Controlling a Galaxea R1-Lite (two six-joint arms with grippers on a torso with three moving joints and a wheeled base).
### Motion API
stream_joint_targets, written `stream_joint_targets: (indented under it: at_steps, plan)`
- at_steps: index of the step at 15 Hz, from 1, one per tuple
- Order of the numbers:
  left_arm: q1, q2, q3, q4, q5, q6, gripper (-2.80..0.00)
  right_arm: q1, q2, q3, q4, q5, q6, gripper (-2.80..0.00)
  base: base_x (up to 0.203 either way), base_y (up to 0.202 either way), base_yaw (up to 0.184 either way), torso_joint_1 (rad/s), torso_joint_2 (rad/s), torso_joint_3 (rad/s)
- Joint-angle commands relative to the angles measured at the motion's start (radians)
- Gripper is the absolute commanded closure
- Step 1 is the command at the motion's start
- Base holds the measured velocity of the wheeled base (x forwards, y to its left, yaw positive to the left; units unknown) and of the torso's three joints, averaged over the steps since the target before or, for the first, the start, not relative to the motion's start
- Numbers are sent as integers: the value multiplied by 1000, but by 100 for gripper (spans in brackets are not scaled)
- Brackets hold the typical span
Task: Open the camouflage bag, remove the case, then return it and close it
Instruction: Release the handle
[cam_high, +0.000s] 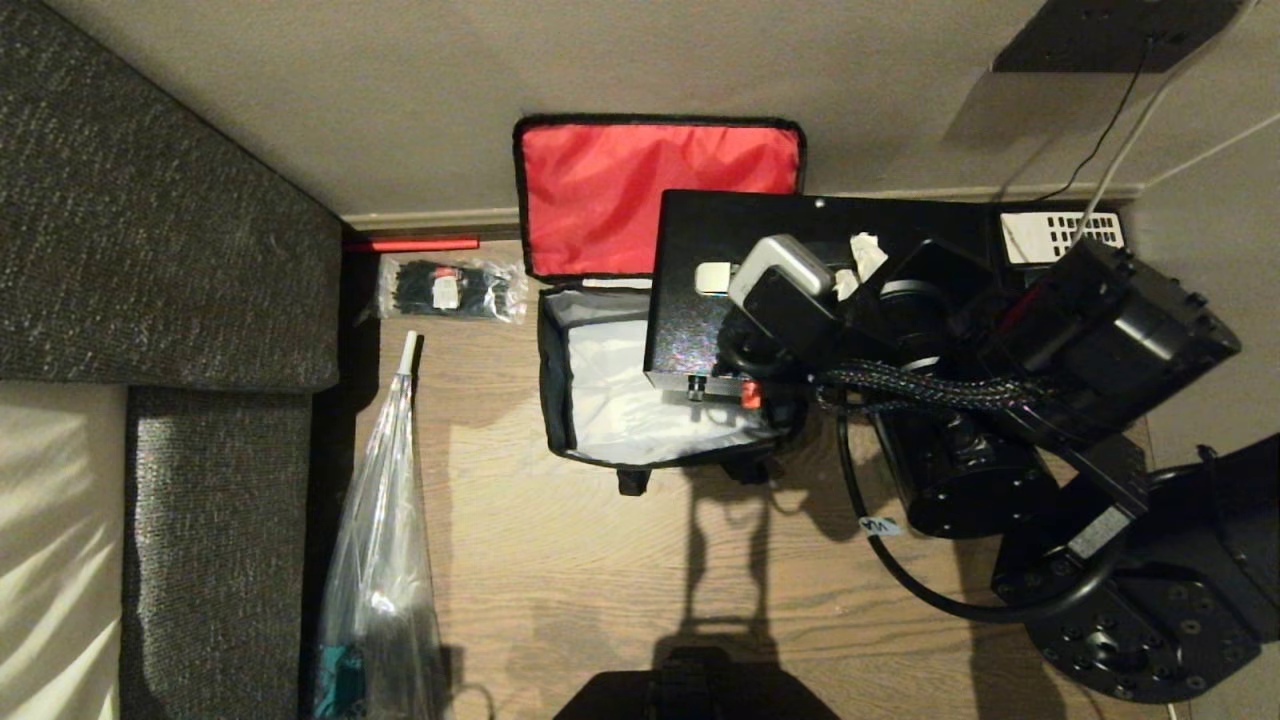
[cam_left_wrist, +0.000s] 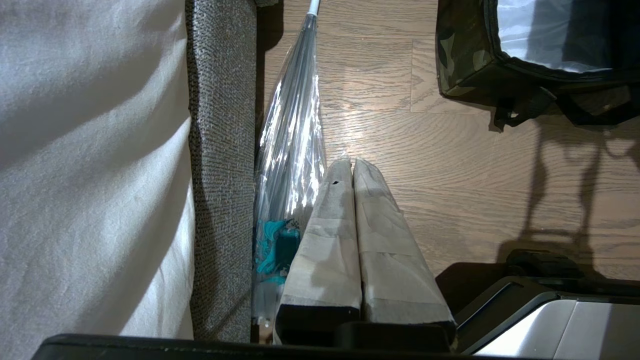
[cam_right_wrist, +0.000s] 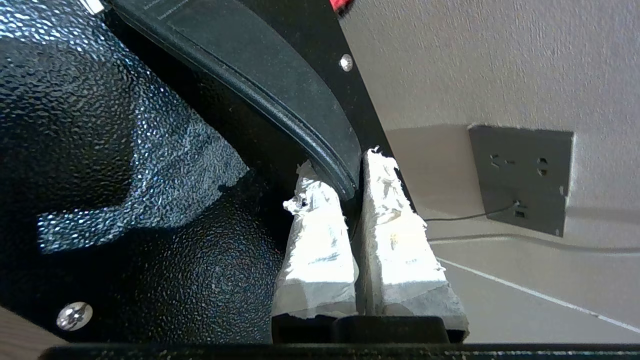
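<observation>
The case (cam_high: 800, 215) is showing a black pebbled finish, glinting in the light, with shiny metal screws (cam_right_wrist: 74, 316) catching it too. The bag (cam_high: 660, 300) is looking like soft cloth, its red lining (cam_high: 655, 195) faintly creased and matt. The floor (cam_high: 560, 580) is reading as grained wood, low sheen. The sofa (cam_high: 150, 220) is wearing coarse woven fabric (properly rough). The folded umbrella (cam_high: 380, 560) is gleaming, clear and crinkly.

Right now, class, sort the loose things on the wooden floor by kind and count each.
Bags: 1, the camouflage bag
Umbrellas: 1
Packets of black ties: 1
Telephones: 1
Red sticks: 1
Total: 5
</observation>
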Motion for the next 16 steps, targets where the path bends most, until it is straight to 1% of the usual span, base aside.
stream_joint_targets:
  at_steps: [1,4,16]
  plan:
    - [0,0,3,0,0,0,0,-13,-29,31,-8,-6,-4,0,0,0,0,0,0,0]
    - [0,0,3,0,0,0,0,-29,-49,53,-8,-6,-3,0,0,0,0,0,0,0]
    - [0,0,3,0,0,0,0,-101,-109,126,-6,-6,56,0,0,0,0,0,0,0]
